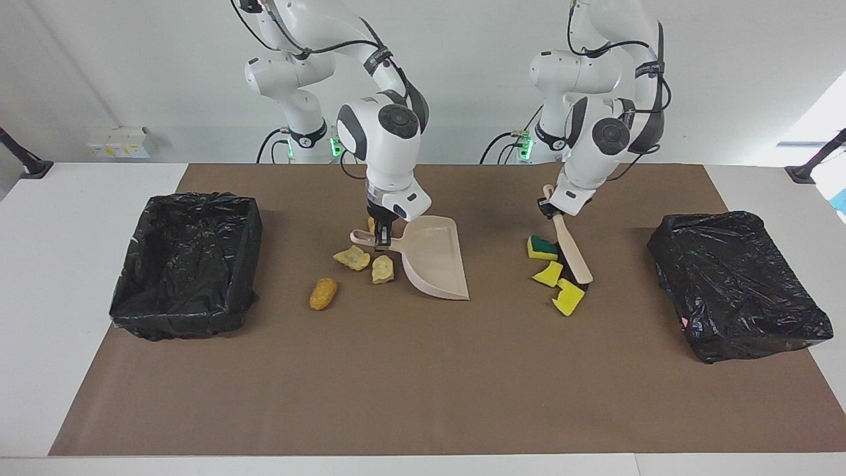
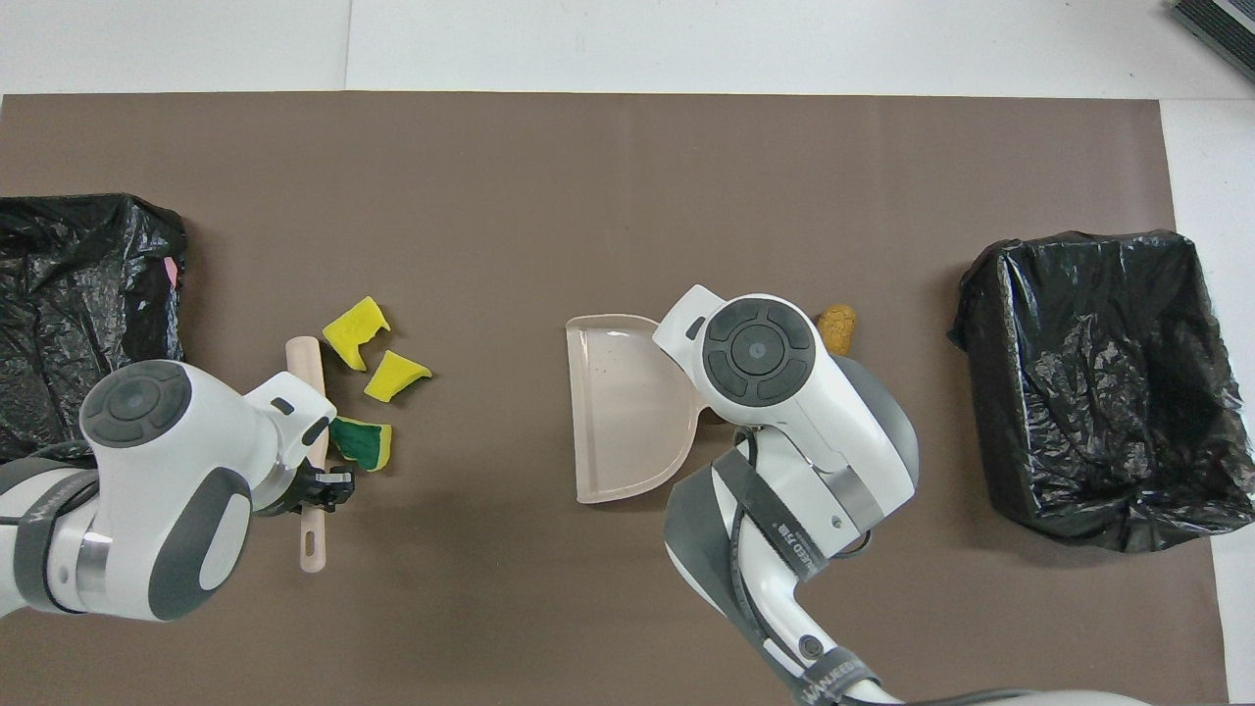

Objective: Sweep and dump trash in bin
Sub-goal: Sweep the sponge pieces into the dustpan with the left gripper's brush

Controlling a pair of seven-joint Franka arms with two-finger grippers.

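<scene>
My right gripper (image 1: 381,238) is shut on the handle of the beige dustpan (image 1: 436,263) (image 2: 623,407), whose mouth faces the left arm's end of the table. Several tan bread chunks (image 1: 352,258) lie beside the handle; only one chunk (image 2: 836,328) shows in the overhead view. My left gripper (image 1: 547,208) (image 2: 328,487) is shut on the beige brush (image 1: 574,256) (image 2: 312,378). Its bristles rest against the green-layered sponge scrap (image 1: 542,247) (image 2: 363,443). Two yellow scraps (image 1: 548,273) (image 1: 568,297) lie beside the brush head.
A black-bagged bin (image 1: 178,317) (image 2: 1098,490) stands at the right arm's end of the brown mat. Another bin (image 1: 760,337) (image 2: 88,245) stands at the left arm's end. The mat's half farther from the robots holds nothing.
</scene>
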